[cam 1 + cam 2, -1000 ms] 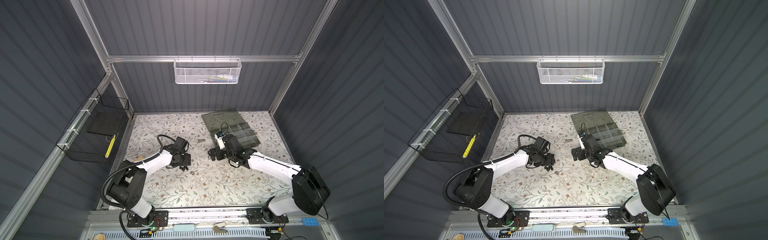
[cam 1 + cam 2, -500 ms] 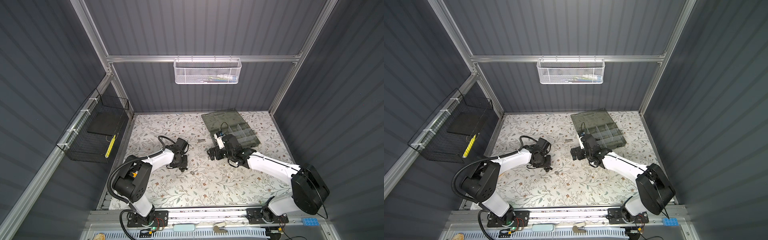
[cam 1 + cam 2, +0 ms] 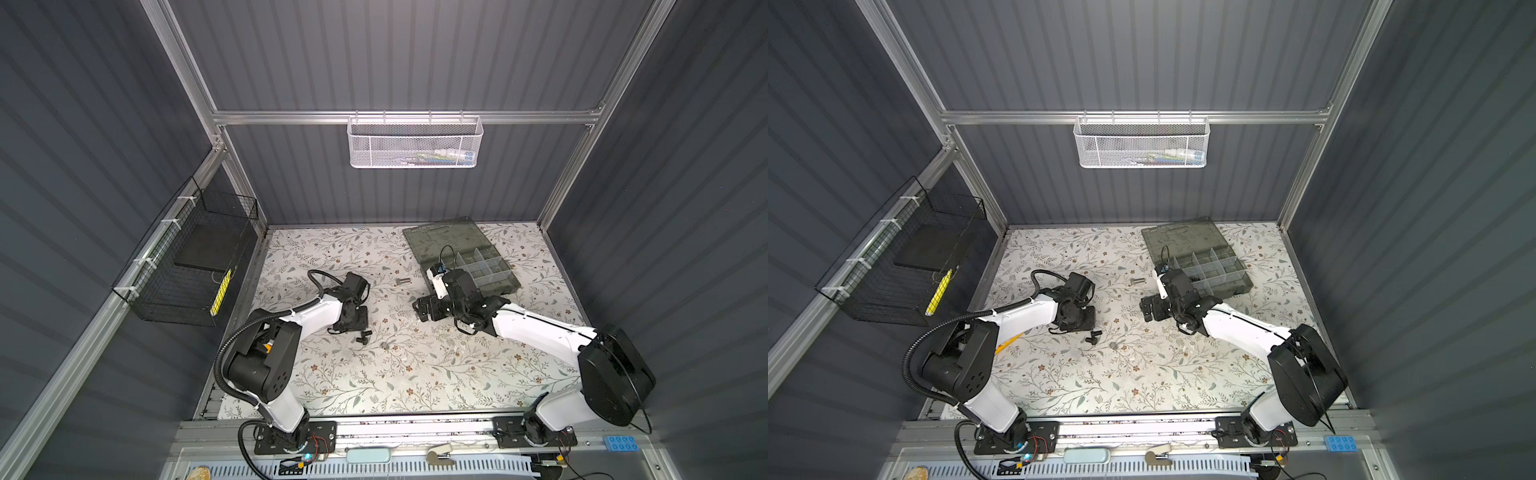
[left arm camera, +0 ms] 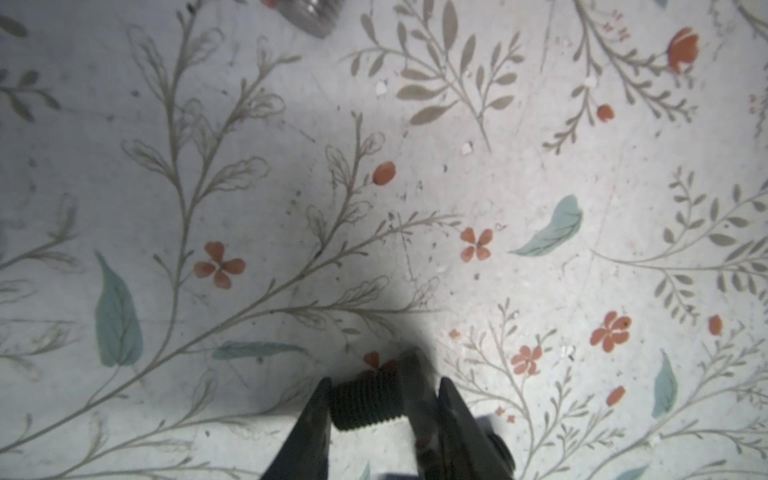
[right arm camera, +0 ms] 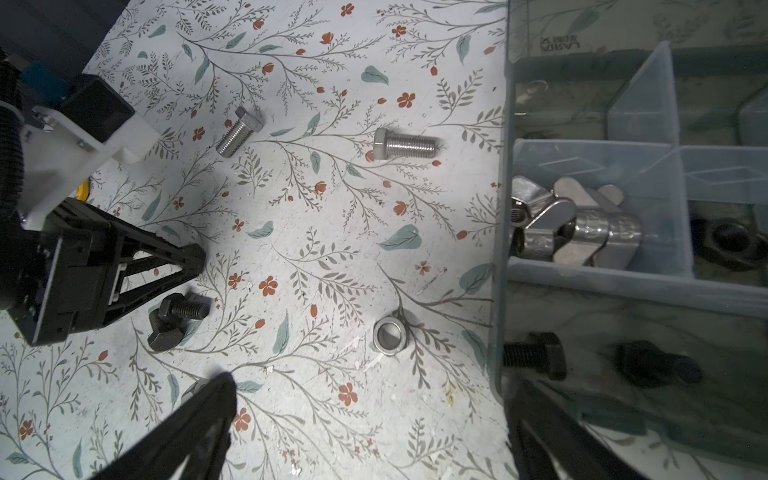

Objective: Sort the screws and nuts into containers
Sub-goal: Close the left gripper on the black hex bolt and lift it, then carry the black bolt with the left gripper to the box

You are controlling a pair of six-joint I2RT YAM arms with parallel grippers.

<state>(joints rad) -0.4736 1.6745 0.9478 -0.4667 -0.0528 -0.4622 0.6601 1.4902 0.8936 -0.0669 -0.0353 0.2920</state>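
My left gripper (image 4: 384, 399) is part open over a black screw (image 4: 368, 401), its threaded shaft lying crosswise between the fingers, on the flowered table. In both top views this gripper (image 3: 358, 326) (image 3: 1088, 324) is left of centre. A second black screw (image 5: 166, 336) lies beside it. My right gripper (image 5: 370, 424) (image 3: 422, 311) is open and holds nothing. A silver nut (image 5: 390, 336) lies just ahead of it. Two silver screws (image 5: 405, 143) (image 5: 239, 131) lie farther off. The organizer case (image 5: 500, 291) (image 3: 444, 239) holds silver wing nuts (image 5: 573, 226) and black screws (image 5: 536, 355) in its containers.
A white mesh basket (image 3: 415, 143) hangs on the back wall and a black wire basket (image 3: 187, 266) on the left wall. The case's open lid (image 3: 1179, 235) lies flat toward the back. A small grey piece (image 3: 384, 345) lies mid-table.
My left gripper has partly closed over the black screw, and the left arm's elbow has swung inward. The right arm has hardly moved and stays open.
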